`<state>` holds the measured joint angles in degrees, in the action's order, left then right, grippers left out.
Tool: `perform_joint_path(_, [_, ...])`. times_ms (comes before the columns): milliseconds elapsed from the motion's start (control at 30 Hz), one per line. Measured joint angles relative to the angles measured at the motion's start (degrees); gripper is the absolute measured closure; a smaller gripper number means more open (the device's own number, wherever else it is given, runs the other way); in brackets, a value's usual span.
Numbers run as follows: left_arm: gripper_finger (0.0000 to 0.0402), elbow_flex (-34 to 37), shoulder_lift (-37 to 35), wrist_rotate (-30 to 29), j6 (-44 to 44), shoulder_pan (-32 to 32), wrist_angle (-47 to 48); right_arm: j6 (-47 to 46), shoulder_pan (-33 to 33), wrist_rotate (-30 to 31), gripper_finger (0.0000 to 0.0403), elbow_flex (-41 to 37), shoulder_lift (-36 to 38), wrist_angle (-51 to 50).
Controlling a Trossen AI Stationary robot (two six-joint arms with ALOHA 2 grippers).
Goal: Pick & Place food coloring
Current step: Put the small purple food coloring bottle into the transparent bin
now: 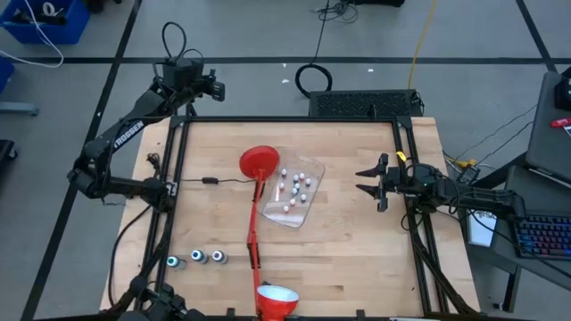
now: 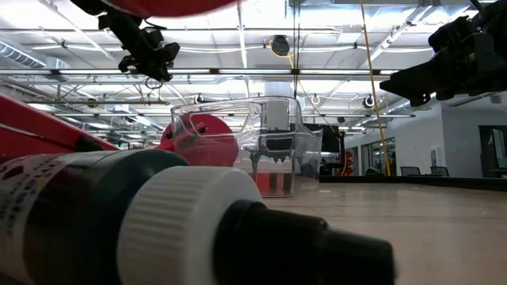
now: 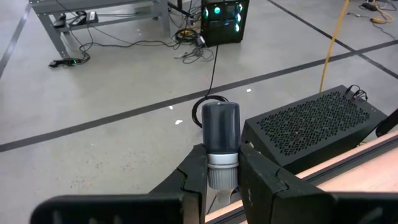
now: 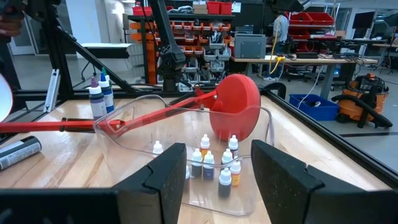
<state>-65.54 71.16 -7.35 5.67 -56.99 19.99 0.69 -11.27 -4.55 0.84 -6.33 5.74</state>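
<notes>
In the left wrist view my left gripper (image 3: 222,163) is shut on a dark round food coloring bottle (image 3: 222,127). In the high view it (image 1: 214,87) is out past the table's far-left corner, over the floor. My right gripper (image 1: 364,178) hovers open at the table's right side, facing the clear tub (image 1: 308,207). Several tiny white-topped bottles (image 4: 211,165) stand inside the tub. Three larger bottles (image 1: 197,258) stand near the near-left corner. Another, lying on its side, fills the low view (image 2: 158,229). My left gripper pinches the dark bottle between its two fingers (image 3: 198,171) at the bottle's pale end (image 3: 221,163). The dark body (image 3: 222,124) sticks out past the fingertips, in line with the fingers. The bottle is lifted clear, with the floor behind it.
A red desk lamp stretches from its head (image 1: 277,299) at the near edge to its base (image 1: 260,162) beside the tub, with a thin cable (image 1: 210,181) running left. A black perforated box (image 1: 366,102) sits beyond the far edge. Bare wood lies between the tub and my right gripper.
</notes>
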Motion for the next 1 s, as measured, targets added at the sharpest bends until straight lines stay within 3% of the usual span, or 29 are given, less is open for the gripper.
perform_joint_path(500, [0.0336, 0.0, 0.0, 0.2, -1.0, 0.0, -0.1, 0.0, 0.0, 0.0, 0.0234, 0.0, 0.0, 0.0])
perform_joint_path(600, [0.0336, 0.0, 0.0, 3.8, -2.5, 0.7, -0.1, 0.0, 0.0, 0.0, 0.0234, 0.0, 0.0, 0.0])
perform_joint_path(700, [0.0336, 0.0, 0.0, 5.6, -6.2, 3.4, 0.3, 0.0, 0.0, 0.0, 0.0234, 0.0, 0.0, 0.0])
perform_joint_path(1000, [0.0336, -0.2, -2.6, 2.0, -14.7, 17.0, 1.5, 0.0, 0.0, 0.0, 0.0234, 0.0, 0.0, 0.0])
